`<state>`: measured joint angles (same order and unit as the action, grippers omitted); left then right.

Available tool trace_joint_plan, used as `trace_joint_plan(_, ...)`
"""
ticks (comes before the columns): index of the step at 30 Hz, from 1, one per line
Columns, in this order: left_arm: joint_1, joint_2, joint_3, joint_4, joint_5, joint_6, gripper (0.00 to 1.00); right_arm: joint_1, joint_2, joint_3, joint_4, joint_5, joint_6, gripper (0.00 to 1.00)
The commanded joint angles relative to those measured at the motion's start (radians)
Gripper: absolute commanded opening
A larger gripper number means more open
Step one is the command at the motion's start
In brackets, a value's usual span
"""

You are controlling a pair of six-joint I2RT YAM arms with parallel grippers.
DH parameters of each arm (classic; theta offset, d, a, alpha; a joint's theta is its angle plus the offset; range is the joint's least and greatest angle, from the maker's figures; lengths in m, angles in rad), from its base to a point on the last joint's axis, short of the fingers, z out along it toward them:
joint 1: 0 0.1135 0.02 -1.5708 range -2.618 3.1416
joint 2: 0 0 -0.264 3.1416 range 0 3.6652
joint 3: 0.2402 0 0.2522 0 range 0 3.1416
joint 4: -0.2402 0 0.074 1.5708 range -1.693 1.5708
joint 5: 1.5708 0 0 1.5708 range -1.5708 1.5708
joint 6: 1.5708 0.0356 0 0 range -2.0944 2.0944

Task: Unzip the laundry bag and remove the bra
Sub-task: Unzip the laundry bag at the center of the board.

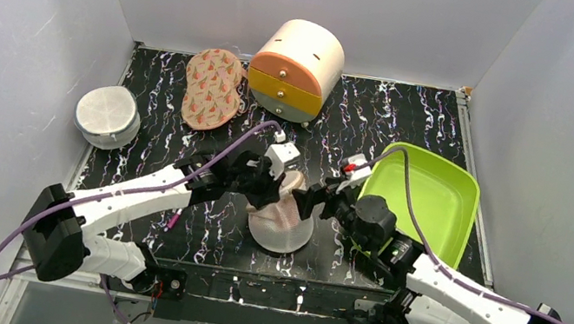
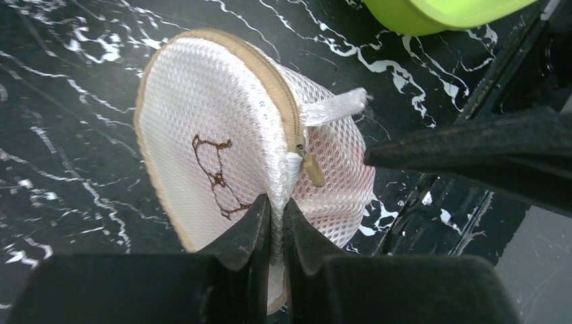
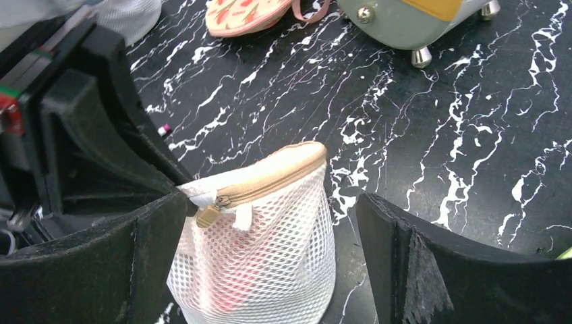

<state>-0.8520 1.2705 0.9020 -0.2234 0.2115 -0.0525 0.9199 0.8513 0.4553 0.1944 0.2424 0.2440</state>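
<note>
The laundry bag (image 1: pixel 282 221), a pale mesh pouch with a tan zip rim, stands at the table's front middle. My left gripper (image 1: pixel 269 187) is shut on a fold of its mesh beside the zip, seen pinched between the fingers in the left wrist view (image 2: pixel 276 216). The tan zip pull (image 2: pixel 311 169) hangs just right of that grip, and the zip looks closed. My right gripper (image 3: pixel 270 202) is open around the bag (image 3: pixel 263 250), with its left finger next to the zip pull (image 3: pixel 208 216). The red bra (image 3: pixel 222 287) shows faintly through the mesh.
A green tray (image 1: pixel 455 186) lies to the right of the bag. A round cream and orange drawer box (image 1: pixel 296 68) and a carrot-print pad (image 1: pixel 212 88) are at the back. A flat white mesh case (image 1: pixel 108 116) is at the left. Grey walls surround the table.
</note>
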Motion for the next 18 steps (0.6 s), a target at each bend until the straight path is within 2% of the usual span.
trace_joint_plan(1,0.012,-0.080,0.057,-0.056,-0.102,-0.070,0.00,-0.003,0.065,0.152,-0.128,0.090,0.086,0.98)
trace_joint_plan(4,0.025,-0.114,0.068,-0.073,-0.150,-0.144,0.00,-0.003,0.120,0.218,-0.178,0.058,0.083,0.98)
trace_joint_plan(7,0.039,-0.134,0.086,-0.095,-0.200,-0.223,0.00,-0.003,0.135,0.238,-0.194,-0.042,0.045,0.96)
trace_joint_plan(12,0.049,-0.133,0.107,-0.108,-0.205,-0.276,0.00,-0.003,0.091,0.207,-0.122,-0.166,-0.029,0.72)
trace_joint_plan(16,0.052,-0.124,0.113,-0.096,-0.169,-0.292,0.00,-0.001,0.079,0.137,0.004,-0.314,-0.268,0.71)
trace_joint_plan(18,0.054,-0.118,0.122,-0.103,-0.166,-0.293,0.00,-0.002,0.081,0.097,0.094,-0.331,-0.365,0.73)
